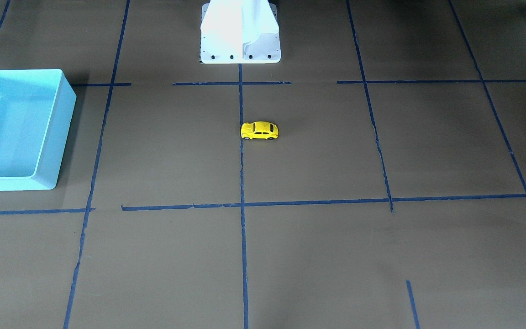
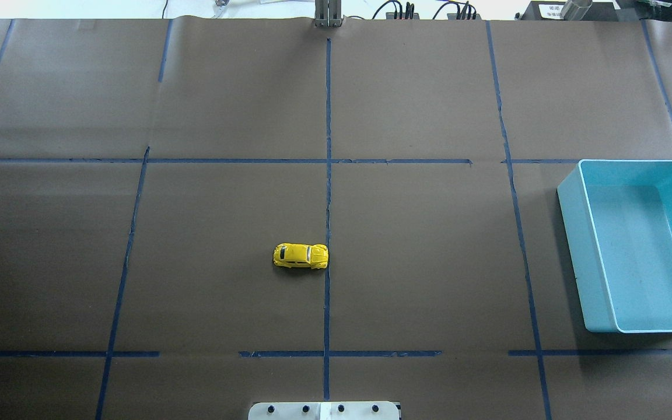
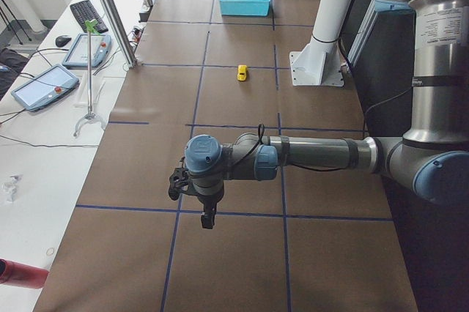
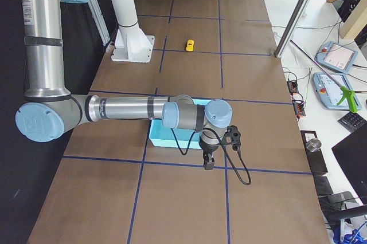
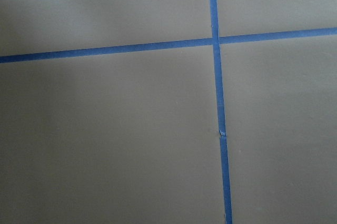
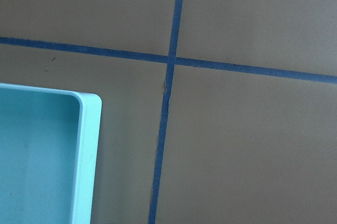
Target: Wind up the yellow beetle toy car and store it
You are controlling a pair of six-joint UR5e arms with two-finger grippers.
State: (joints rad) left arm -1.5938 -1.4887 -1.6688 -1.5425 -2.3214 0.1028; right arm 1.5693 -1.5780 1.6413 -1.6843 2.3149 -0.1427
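In the front-facing view the car (image 1: 259,130) stands on its wheels in the middle of the frame, one end touching the centre tape line (image 1: 241,173), just below the white base (image 1: 240,43). The bin (image 1: 64,119) sits at the left edge with nothing in it, and no arm shows. The overhead view has the car (image 2: 301,256) just left of centre, side-on to the robot, and the bin (image 2: 572,251) at the right edge, well apart from it. That layout probably leaves the car open to either arm and the storing to the right one. In the left side view the car (image 3: 242,72) is small in the upper middle, while the left gripper (image 3: 209,218) hangs low in the frame, far from it, likely parked clear. Whether its fingers are apart or together I cannot tell. In the right side view the right gripper (image 4: 207,162) hangs just past the bin's near edge, its fingers equally unreadable. The left wrist view shows only bare paper and crossed tape. The right wrist view has the bin's corner at lower left. Winding has not begun.
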